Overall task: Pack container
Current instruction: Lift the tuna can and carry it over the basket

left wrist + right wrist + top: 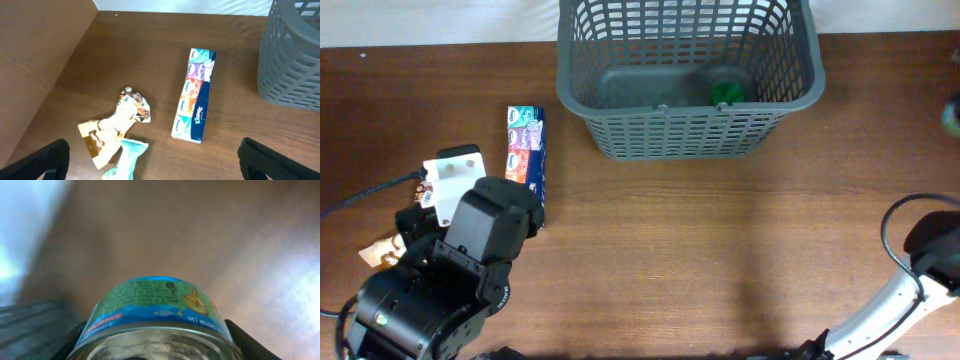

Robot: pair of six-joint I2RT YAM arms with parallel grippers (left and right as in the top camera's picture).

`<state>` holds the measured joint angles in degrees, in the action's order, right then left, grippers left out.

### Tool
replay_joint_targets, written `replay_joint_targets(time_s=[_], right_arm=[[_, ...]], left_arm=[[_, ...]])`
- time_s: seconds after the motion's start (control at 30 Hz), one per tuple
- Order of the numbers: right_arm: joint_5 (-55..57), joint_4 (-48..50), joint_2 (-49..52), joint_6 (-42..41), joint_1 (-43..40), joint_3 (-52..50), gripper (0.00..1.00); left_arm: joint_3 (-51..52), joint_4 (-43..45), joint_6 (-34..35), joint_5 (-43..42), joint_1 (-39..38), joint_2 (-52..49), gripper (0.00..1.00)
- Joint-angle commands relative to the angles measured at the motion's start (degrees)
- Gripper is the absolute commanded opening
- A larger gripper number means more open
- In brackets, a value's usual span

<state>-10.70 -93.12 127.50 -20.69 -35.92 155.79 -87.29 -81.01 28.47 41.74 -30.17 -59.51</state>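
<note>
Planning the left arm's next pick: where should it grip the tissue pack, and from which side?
Probably best: grip the tissue pack mid-length, across its narrow width, coming straight down from above. It lies flat, long and slim, with bare table along both long sides.

container [680, 130] dark grey lattice | tissue pack [194, 95] multicoloured | can [155, 305] green-blue label

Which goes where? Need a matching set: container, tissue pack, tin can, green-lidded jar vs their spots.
1 container
2 tissue pack
3 tin can
4 green-lidded jar

A in the right claw
B inside the container
C flat on the table, left of the container
D upright at the table's back edge

Pairs: 1-D, 2-C, 3-A, 4-B
</note>
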Motion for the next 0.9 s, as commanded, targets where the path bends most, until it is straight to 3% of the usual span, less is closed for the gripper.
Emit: replay_joint_targets(time_s=[0.0, 0.17, 0.33, 0.63, 0.77, 0.87], right_arm=[[-4.1, -1.2, -0.9, -0.7, 4.2, 11.1, 0.04], [-6.3, -1.4, -1.2, -3.9, 12.9, 24.0, 0.04], [-5.1, 3.9, -2.5, -7.6, 24.5, 23.9, 0.04], [16.6, 8.5, -2.3, -8.1, 44.2, 17.6, 0.04], [26.7, 9.7, -2.2, -8.1, 49.2, 12.2, 0.04], [27.9, 12.1, -1.6, -5.9, 50.8, 7.3, 0.04]], left_arm=[[-0.6, -0.1, -0.3, -0.6, 0.3, 0.0, 1.00], [-0.6, -0.1, -0.3, -0.6, 0.3, 0.0, 0.99], [-0.6, -0.1, -0.3, -0.6, 0.3, 0.0, 1.00], [-0.6, -0.1, -0.3, -0.6, 0.3, 0.0, 1.00], [-0.6, -0.1, -0.3, -0.6, 0.3, 0.0, 1.00], [-0.6, -0.1, -0.3, -0.6, 0.3, 0.0, 1.00]])
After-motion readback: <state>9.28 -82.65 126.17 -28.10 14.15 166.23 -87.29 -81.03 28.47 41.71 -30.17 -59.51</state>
